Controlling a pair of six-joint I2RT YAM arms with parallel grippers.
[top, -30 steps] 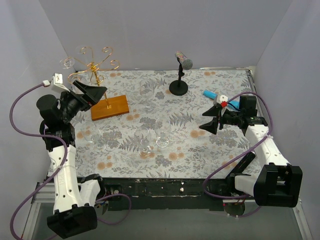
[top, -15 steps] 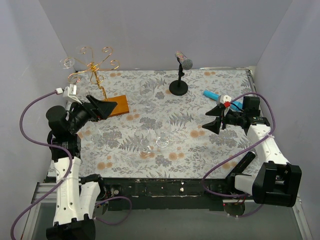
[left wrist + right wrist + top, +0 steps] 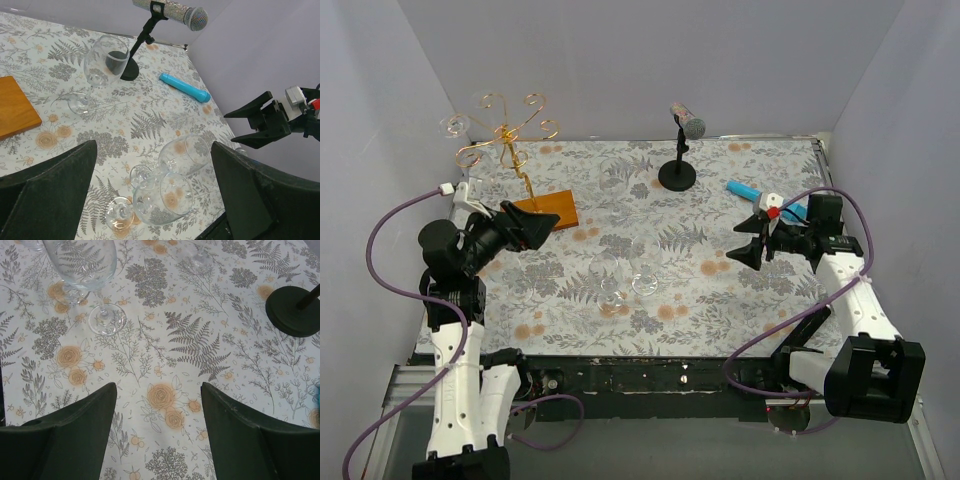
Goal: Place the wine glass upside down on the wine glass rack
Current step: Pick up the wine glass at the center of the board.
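Observation:
The gold wire wine glass rack [image 3: 506, 132] stands at the far left on its orange-brown wooden base [image 3: 548, 210], which also shows in the left wrist view [image 3: 15, 107]. One clear glass [image 3: 453, 125] hangs from a left arm of the rack. Two clear wine glasses [image 3: 610, 285] [image 3: 645, 282] sit close together mid-table, apparently upright; they lie between my left fingers in the left wrist view [image 3: 160, 197] [image 3: 185, 152]. A third glass [image 3: 105, 60] stands further back. My left gripper [image 3: 542, 226] is open and empty, left of the pair. My right gripper [image 3: 740, 242] is open and empty, right of them.
A black microphone stand [image 3: 678, 172] with a silver microphone stands at the back centre. A blue cylinder [image 3: 745, 190] lies at the back right near the right arm. Grey walls close in the floral table on three sides.
My left gripper has drawn away from the rack, coming nearer and to the right, and now points at the two glasses. The right arm has shifted only slightly.

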